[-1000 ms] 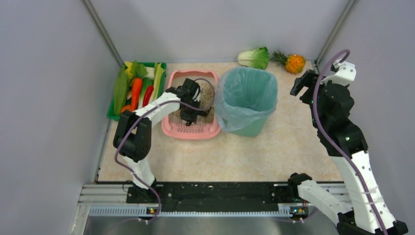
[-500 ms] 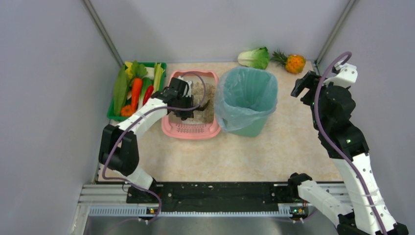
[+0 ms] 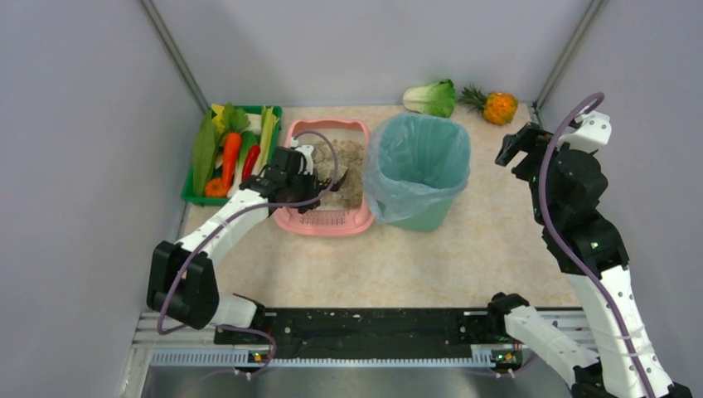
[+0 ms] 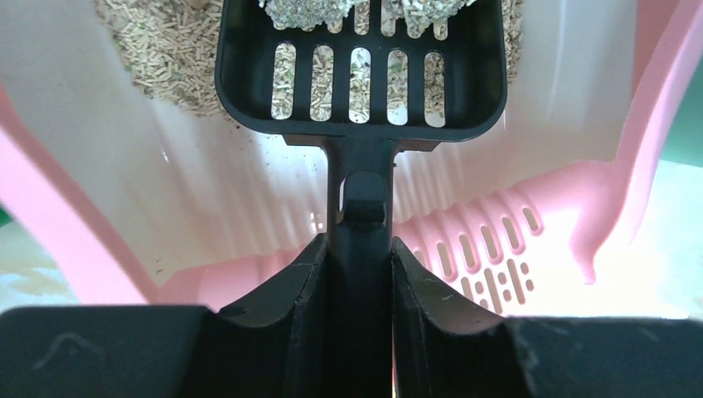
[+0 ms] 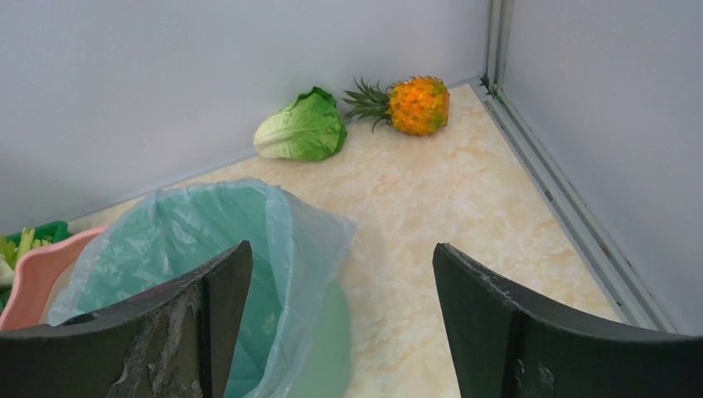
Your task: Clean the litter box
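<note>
Litter box (image 3: pixel 325 222) stands just beside the teal-lined bin (image 3: pixel 424 217) in the top view, on the bin's left-arm side. We see the left gripper (image 3: pixel 308 177) over the tray with a black scoop (image 3: pixel 338 179) pointing toward the bin, while the right gripper (image 3: pixel 514 143) hangs in the air on the bin's opposite side, well apart from it. From the left wrist we see the fingers clamped tight around the scoop's handle, and the slotted blade held above the litter (image 4: pixel 157 50) with pale clumps (image 4: pixel 311 10) lying toward its front edge. From the right wrist we see that gripper's fingers spread wide, holding nothing, looking down toward the bin's rim. We judge that we are mid-scoop: the waste is gathered and sifting, not yet dumped. Next we need to carry the blade level across to the bin's rim nearest the tray, clear the loose bag edge, then tip it so the clumps fall inside the bin.
</note>
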`<state>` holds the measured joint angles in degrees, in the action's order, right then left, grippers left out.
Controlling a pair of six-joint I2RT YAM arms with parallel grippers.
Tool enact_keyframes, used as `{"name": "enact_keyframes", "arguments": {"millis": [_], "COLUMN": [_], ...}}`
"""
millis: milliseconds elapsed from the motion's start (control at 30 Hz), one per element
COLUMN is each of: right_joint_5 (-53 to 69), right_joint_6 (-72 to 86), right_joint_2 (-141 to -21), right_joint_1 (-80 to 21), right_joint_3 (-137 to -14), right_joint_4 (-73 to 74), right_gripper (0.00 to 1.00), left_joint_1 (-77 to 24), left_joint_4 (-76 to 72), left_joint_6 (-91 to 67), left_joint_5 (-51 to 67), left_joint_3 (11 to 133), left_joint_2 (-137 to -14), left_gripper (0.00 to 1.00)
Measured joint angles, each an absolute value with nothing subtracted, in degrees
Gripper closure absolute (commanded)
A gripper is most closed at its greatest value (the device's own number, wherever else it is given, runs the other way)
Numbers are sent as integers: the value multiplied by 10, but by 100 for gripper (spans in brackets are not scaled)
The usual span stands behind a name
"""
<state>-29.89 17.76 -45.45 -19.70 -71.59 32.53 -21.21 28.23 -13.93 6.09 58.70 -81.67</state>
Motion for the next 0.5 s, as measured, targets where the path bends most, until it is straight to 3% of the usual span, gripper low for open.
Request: {"name": "enact_keyframes", "arguments": {"millis": [500], "right_joint_5": [-297], "right_joint_6": [177], "right_joint_2": [-446], "right_joint_1": [-197], "right_joint_3": [-712], "right_joint_4": [319], "right_gripper": [19], "left_joint_1": [-212], "left_joint_4": [168], "left_joint_6": [-106], "left_joint_5": [34], "left_joint_3": [480], "left_joint_2": [-637], "left_gripper": [100]}}
